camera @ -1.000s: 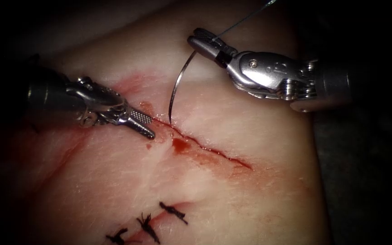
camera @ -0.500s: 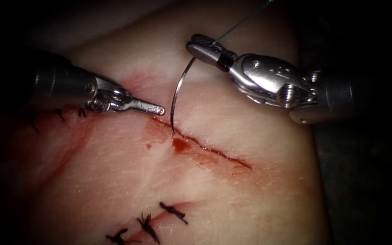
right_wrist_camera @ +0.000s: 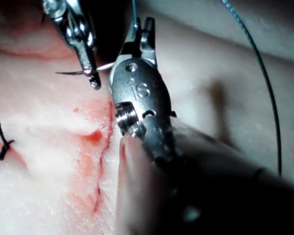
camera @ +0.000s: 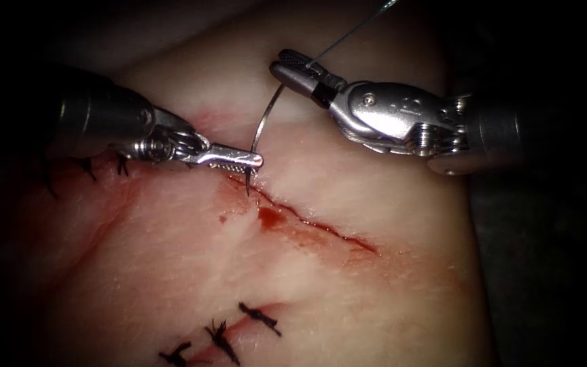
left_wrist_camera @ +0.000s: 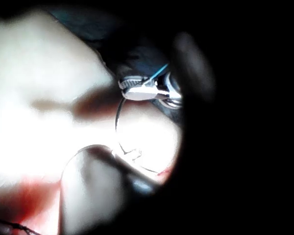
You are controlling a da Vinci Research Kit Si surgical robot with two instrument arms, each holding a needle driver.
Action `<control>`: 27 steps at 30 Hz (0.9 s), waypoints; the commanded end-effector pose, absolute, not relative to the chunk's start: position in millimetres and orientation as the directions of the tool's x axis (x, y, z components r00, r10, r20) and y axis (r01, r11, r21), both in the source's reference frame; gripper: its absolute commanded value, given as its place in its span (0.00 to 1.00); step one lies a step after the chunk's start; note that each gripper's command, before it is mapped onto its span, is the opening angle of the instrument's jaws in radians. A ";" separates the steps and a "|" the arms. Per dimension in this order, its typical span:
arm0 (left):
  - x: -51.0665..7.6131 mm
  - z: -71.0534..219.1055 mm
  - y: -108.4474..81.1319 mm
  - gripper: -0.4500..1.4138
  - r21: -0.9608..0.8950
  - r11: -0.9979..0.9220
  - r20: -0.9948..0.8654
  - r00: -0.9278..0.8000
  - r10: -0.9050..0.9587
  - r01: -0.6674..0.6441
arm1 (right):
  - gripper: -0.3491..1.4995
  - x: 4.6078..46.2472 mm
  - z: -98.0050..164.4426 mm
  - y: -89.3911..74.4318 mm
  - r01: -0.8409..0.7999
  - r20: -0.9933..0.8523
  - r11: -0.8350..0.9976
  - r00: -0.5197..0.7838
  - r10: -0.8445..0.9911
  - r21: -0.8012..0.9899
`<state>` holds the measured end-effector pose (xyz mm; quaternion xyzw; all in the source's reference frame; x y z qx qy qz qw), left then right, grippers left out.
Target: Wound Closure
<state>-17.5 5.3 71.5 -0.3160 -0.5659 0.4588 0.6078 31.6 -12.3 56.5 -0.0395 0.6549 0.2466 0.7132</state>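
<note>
Your right pincer [camera: 287, 68] pinches the curved steel needle [camera: 261, 126] at its thread end; your left pincer [camera: 251, 161] clamps it near the tip, just above the tissue [camera: 375, 285] beside the cut [camera: 314, 224].

Bare tissue [camera: 348, 285] right of cut [camera: 307, 221]; needle [camera: 261, 126] and both tools above.

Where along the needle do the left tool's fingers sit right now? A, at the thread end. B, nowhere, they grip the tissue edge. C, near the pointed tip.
C: the left tool meets the needle just above its point, which sticks out below the fingers over the cut, while the right tool holds the thread end.
</note>
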 end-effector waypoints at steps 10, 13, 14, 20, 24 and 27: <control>-18.2 71.8 5.4 0.00 -0.852 0.465 0.489 -0.046 0.871 -0.241 | 0.33 33.2 56.5 -12.9 -0.396 -0.957 0.883 0.034 0.289 0.253; -18.1 71.7 5.5 0.00 -0.830 0.502 0.525 -0.038 0.850 -0.243 | 0.69 33.2 56.7 -12.7 -0.399 -0.949 0.873 0.023 0.315 0.280; -18.1 71.7 5.5 0.00 -0.830 0.502 0.525 -0.038 0.850 -0.243 | 0.69 33.2 56.7 -12.7 -0.399 -0.949 0.873 0.023 0.315 0.280; -18.0 71.3 5.8 0.00 -0.832 0.530 0.544 -0.050 0.838 -0.165 | 0.87 33.0 57.0 -12.5 -0.377 -0.856 0.782 -0.064 0.512 0.496; -18.0 70.9 5.9 0.00 -0.832 0.538 0.549 -0.066 0.833 -0.132 | 0.79 32.3 57.1 -12.5 -0.317 -0.827 0.773 -0.074 0.558 0.550; -17.8 70.8 5.8 0.00 -0.820 0.564 0.571 -0.084 0.817 -0.093 | 0.70 31.9 57.1 -12.4 -0.271 -0.824 0.785 -0.067 0.562 0.557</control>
